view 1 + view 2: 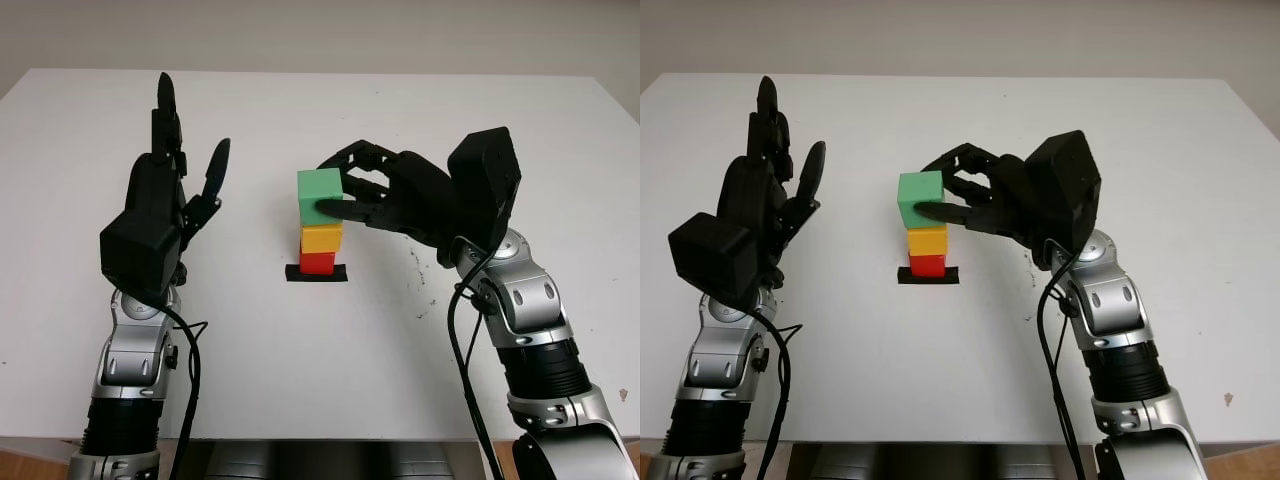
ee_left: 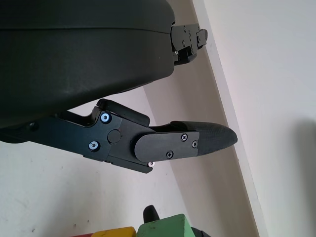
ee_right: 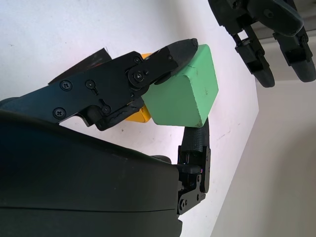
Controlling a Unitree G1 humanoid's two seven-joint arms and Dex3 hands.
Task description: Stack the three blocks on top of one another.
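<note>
A red block (image 1: 318,262) stands on a black mark (image 1: 316,274) on the white table, with a yellow block (image 1: 321,238) on top of it. A green block (image 1: 321,197) sits on the yellow one, a little tilted. My right hand (image 1: 352,190) comes in from the right and is shut on the green block (image 3: 185,91), one finger (image 3: 163,61) across its near face and others behind it. My left hand (image 1: 185,165) is raised to the left of the stack, open and well apart from it.
The white table (image 1: 330,360) stretches around the stack, its far edge against a pale wall. A few dark specks (image 1: 418,290) mark the surface right of the stack. The forearms rise from the table's near edge.
</note>
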